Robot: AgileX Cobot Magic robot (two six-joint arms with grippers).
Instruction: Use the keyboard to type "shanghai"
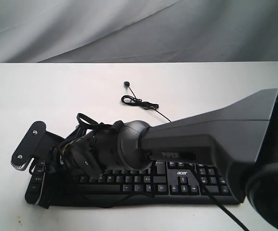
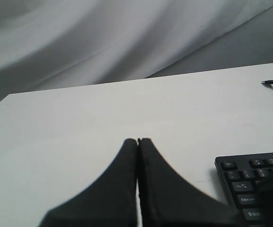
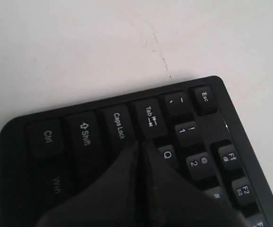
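The black keyboard [image 1: 177,180] lies along the table's front edge, with the white "acer" logo [image 1: 183,172] above its arrow keys. My right arm [image 1: 201,134] reaches across it from the right to its left end. In the right wrist view my right gripper [image 3: 139,143] is shut and holds nothing. Its tips sit low over the keyboard [image 3: 51,137], between Caps Lock [image 3: 119,125] and Q [image 3: 167,154], just below Tab [image 3: 150,116]. My left gripper [image 2: 137,140] is shut and empty above bare table, left of the Esc corner of the keyboard [image 2: 250,179].
The keyboard's thin cable [image 1: 139,102] lies coiled on the white table behind the keyboard, with its plug [image 1: 127,84] farther back; the plug [image 2: 268,82] also shows in the left wrist view. A black bracket [image 1: 28,144] sticks out at the left. Grey cloth backs the table.
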